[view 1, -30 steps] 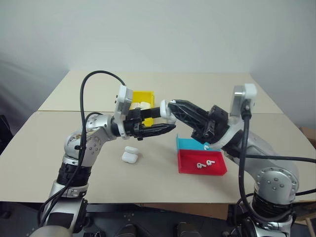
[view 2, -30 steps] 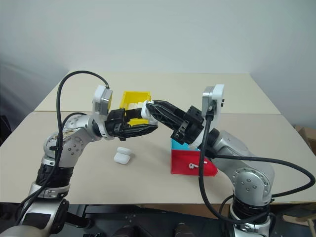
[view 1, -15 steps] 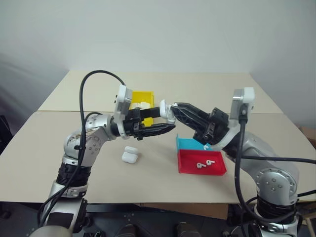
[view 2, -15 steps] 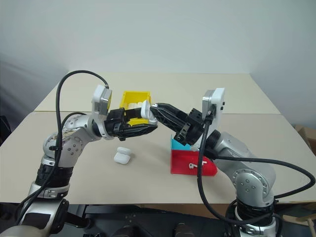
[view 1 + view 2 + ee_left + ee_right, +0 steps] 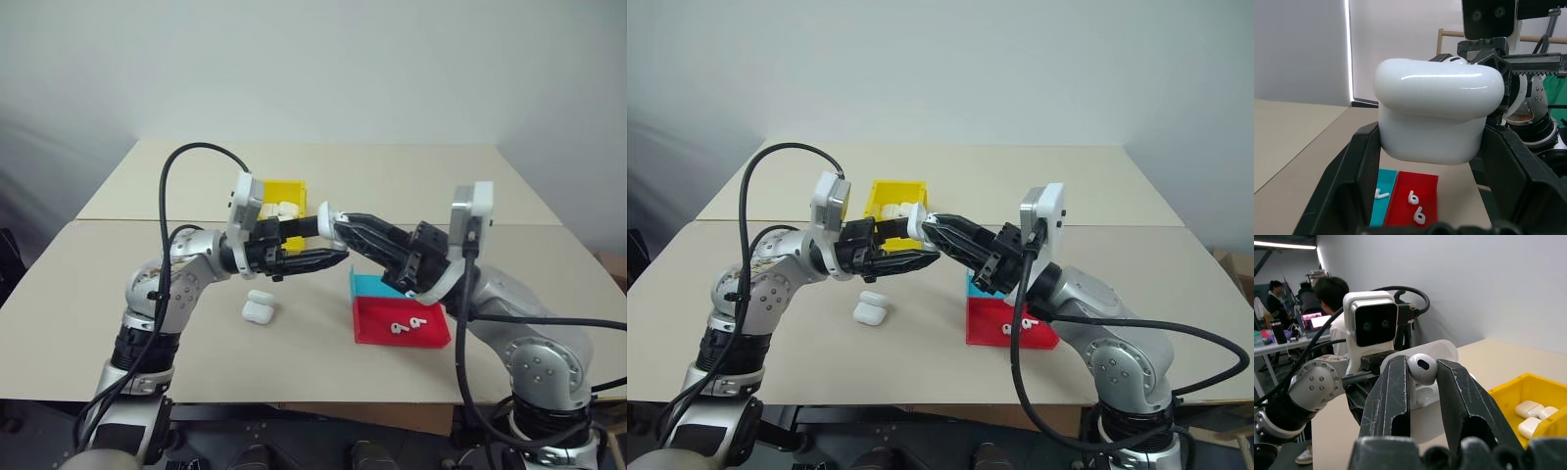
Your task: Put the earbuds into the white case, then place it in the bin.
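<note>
My left gripper (image 5: pixel 331 241) is shut on a white case (image 5: pixel 1437 112), holding it in the air above the table's middle. In the right wrist view its lid looks flipped up. From the right, my right gripper (image 5: pixel 342 220) meets the case's top, shut on one earbud (image 5: pixel 1421 368) right at the case. The yellow bin (image 5: pixel 285 188) stands just behind the left gripper and holds several white cases (image 5: pixel 280 208). Two more earbuds (image 5: pixel 397 329) lie in the red tray (image 5: pixel 431 337), and one earbud (image 5: pixel 409 291) lies in the teal tray (image 5: pixel 372 286).
Another white case (image 5: pixel 259 309) lies on the beige table (image 5: pixel 196 333) below the left gripper. The two trays sit side by side under the right forearm. A seam (image 5: pixel 147 221) crosses the table behind the arms. A person sits at a desk (image 5: pixel 1327 293) far back.
My right wrist has rolled a little and its forearm has sunk slightly, while the earbud stays at the case. The left arm and the case have not moved.
</note>
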Motion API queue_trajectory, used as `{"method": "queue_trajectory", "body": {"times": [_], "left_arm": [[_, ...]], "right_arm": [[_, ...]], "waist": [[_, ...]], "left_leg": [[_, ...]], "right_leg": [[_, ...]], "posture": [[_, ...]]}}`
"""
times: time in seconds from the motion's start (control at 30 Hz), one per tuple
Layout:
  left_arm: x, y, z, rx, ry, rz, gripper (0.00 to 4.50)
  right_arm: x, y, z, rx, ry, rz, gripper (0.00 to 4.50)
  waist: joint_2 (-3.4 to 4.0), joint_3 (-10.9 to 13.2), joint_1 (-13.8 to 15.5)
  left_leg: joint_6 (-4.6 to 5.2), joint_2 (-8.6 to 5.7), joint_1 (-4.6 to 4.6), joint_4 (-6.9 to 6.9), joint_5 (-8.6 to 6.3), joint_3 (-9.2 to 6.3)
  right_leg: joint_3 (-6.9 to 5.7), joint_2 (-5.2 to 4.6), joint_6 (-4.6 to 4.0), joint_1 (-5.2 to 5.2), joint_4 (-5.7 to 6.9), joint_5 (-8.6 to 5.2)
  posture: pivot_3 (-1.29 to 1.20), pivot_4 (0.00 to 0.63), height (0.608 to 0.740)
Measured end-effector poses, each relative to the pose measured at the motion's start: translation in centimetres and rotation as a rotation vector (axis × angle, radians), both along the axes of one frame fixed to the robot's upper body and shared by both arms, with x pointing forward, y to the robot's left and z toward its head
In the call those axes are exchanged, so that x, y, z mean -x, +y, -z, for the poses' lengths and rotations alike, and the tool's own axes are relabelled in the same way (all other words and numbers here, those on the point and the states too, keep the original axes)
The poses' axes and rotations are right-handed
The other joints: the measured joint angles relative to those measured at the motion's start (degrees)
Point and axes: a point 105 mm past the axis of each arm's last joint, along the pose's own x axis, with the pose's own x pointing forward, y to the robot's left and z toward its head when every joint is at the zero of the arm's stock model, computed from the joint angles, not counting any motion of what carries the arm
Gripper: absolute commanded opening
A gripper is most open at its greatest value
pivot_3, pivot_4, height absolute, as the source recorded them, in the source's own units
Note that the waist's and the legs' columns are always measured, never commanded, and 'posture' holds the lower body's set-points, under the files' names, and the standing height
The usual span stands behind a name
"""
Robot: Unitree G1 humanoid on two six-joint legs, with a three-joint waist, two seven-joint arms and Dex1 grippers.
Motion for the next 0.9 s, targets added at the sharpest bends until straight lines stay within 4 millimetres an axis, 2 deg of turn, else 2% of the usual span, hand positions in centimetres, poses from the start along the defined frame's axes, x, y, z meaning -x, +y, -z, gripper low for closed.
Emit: {"method": "queue_trajectory", "body": {"times": [0.67, 0.9], "left_arm": [[0.04, -0.08, -0.2, 0.019, 0.013, 0.001, 2.78], [-0.15, 0.39, -0.57, 0.033, 0.004, -0.022, 2.78]], "right_arm": [[0.04, -0.15, 0.06, -0.06, -0.068, 0.0, 0.64], [0.22, -0.15, 0.47, -0.033, -0.074, -0.025, 2.91]], "waist": [[0.0, 0.0, 0.05], [0.0, 0.0, 0.04]], "left_leg": [[0.0, 0.0, 0.0, 0.0, 0.0, 0.0], [0.0, 0.0, 0.01, 0.0, 0.0, 0.0]], "right_leg": [[0.0, 0.0, 0.0, 0.0, 0.0, -0.01], [0.0, 0.0, 0.0, 0.0, 0.0, -0.01]], "posture": [[0.0, 0.15, 0.74], [0.0, 0.15, 0.74]]}}
